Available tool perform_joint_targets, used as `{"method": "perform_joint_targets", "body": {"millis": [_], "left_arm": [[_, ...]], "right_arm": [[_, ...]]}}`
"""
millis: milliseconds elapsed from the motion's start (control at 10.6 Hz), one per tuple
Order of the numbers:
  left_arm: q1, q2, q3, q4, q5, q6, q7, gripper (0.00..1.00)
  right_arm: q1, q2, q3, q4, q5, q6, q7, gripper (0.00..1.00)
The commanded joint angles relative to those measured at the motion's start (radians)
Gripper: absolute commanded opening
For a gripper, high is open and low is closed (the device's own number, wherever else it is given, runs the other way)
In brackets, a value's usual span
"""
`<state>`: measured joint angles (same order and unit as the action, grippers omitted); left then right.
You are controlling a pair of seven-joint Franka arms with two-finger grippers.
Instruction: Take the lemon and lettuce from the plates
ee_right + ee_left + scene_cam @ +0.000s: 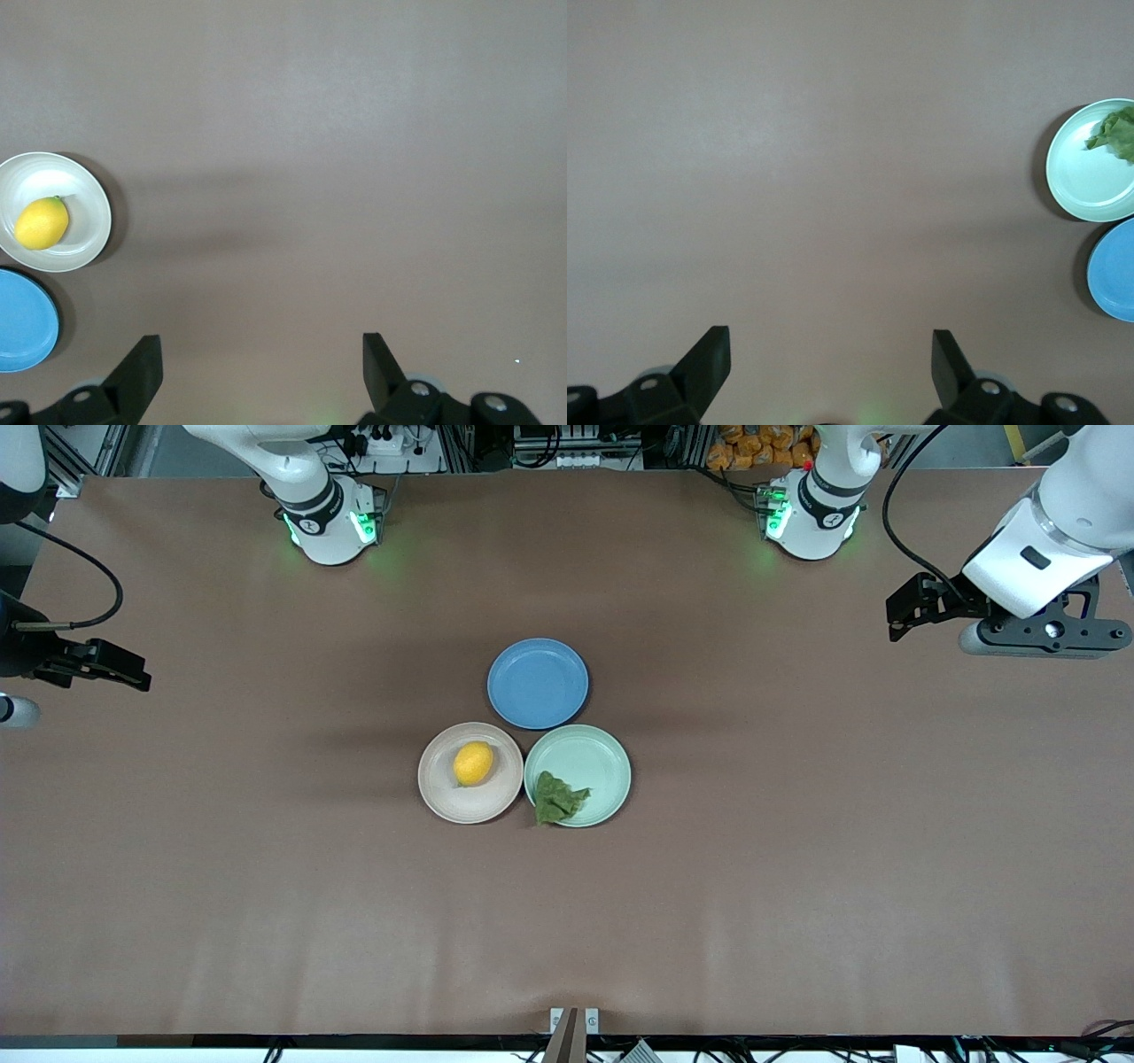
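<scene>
Nothing is picked yet: the lemon sits on the beige plate and the lettuce on the mint plate, while my left gripper and right gripper hover, jaws spread, over bare table at their own ends.

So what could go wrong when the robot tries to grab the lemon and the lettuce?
The lemon is round and smooth, so it might roll on its beige plate or slip from a pincer. The lettuce is thin and lies over the mint plate's rim, so a pincer might catch the plate too. The three plates sit close, so a nudge could move the blue plate.
</scene>
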<state>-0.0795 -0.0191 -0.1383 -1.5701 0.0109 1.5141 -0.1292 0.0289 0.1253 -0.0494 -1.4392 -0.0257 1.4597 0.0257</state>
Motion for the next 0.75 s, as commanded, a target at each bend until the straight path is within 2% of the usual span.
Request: {"method": "perform_joint_targets", "body": {"millis": [0,377,660], "left_arm": [[0.009,-0.012,-0.012,0.008,0.021,-0.034,0.015,1.00],[0.000,0.007,-0.015,0.005,0.021,-0.041,0.000,1.00],[-0.009,0.068,-0.059,-0.007,0.026,-0.041,-0.003,1.00]], "right_arm": [[-0.001,-0.012,-0.001,-0.013,0.013,-0.002,-0.010,1.00],[-0.001,-0.012,-0.001,-0.013,0.013,-0.004,-0.009,1.00],[0.009,-0.013,0.002,-0.016,0.027,-0.004,0.003,1.00]]}}
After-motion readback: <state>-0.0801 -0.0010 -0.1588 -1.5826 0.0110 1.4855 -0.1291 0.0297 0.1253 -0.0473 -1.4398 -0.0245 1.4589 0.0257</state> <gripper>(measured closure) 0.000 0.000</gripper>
